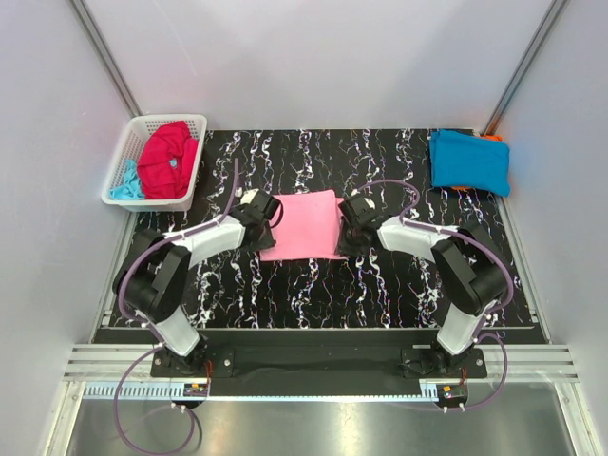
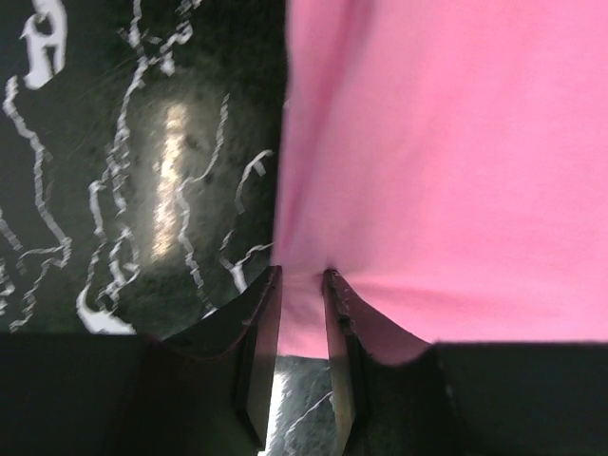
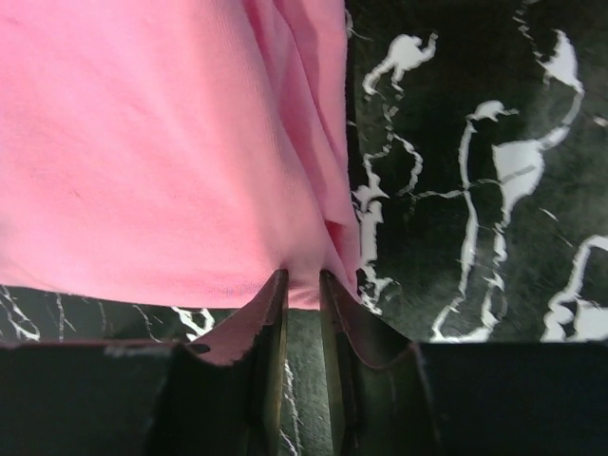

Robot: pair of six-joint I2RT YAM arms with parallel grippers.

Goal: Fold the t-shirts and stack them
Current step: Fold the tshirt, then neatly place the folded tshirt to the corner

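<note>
The light pink t-shirt (image 1: 302, 224) lies folded into a rectangle in the middle of the black marbled table (image 1: 313, 294). My left gripper (image 1: 263, 211) is part open at its left edge (image 2: 313, 313); cloth and table show in the gap between the jaws. My right gripper (image 1: 348, 228) is shut on its right near corner (image 3: 302, 285). The bright blue t-shirt (image 1: 468, 161) lies folded at the back right on top of the orange one (image 1: 461, 187), of which only an edge shows. The crimson red t-shirt (image 1: 169, 159) and the pale aqua one (image 1: 125, 183) lie crumpled in the basket.
The white lattice basket (image 1: 179, 121) stands at the table's back left corner. Grey walls close in on both sides and at the back. Both arms' bases sit at the near edge.
</note>
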